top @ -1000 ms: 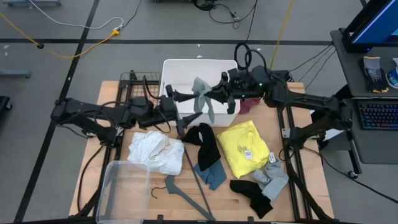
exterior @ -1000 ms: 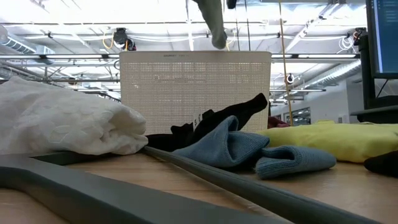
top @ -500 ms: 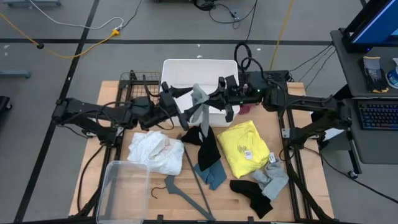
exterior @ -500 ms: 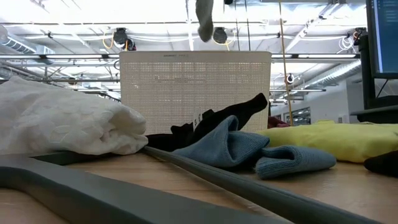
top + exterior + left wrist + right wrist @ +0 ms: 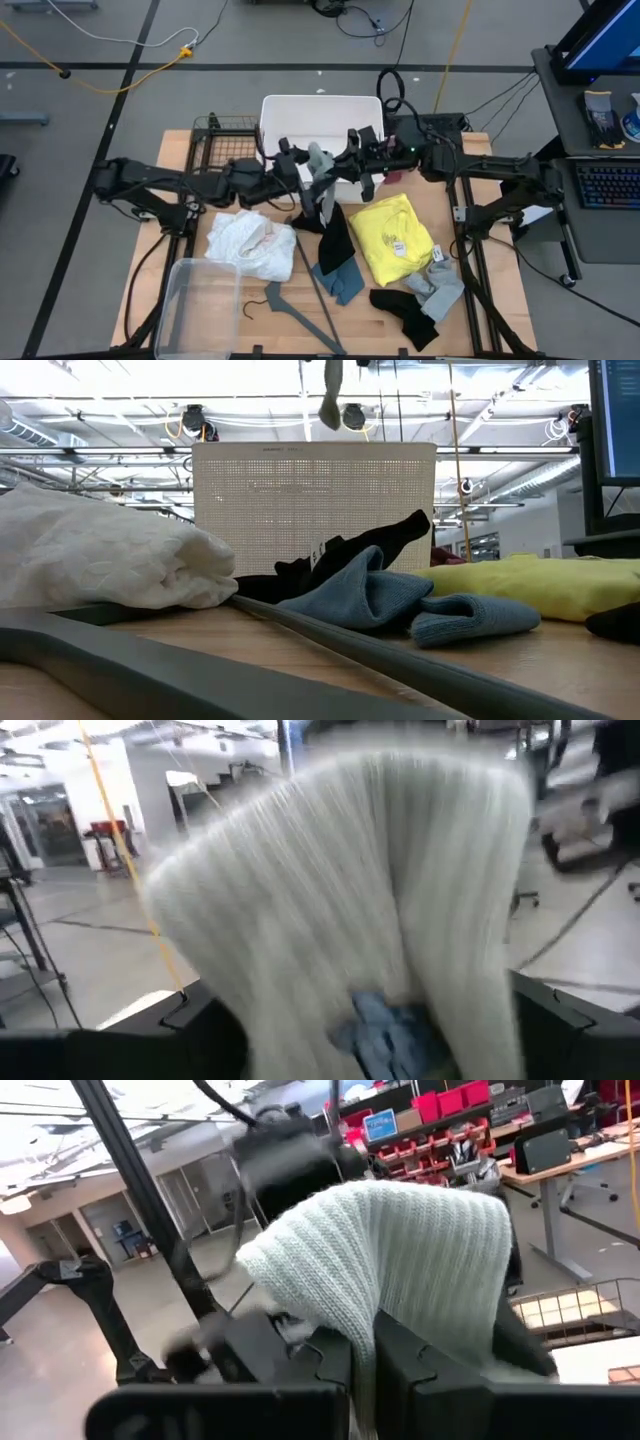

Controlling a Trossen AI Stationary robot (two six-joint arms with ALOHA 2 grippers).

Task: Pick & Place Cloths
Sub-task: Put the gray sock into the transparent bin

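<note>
In the high view we see both dark arms meeting at the centre of the frame, over the front edge of the white rectangular plastic bin (image 5: 300,110). The right gripper (image 5: 338,170) is closed on the pale grey knitted cloth (image 5: 320,172), which hangs in the air; the right wrist view shows the fabric pinched between its two dark fingers (image 5: 420,1365). The left gripper (image 5: 297,165) sits just beside the same cloth, and its fingers are open. Lower in the frame, on the wooden table (image 5: 480,270), lie the white crumpled cloth (image 5: 250,243), the black cloth (image 5: 333,232), the teal-blue cloth (image 5: 340,280) and the bright yellow tagged cloth (image 5: 393,236).
</note>
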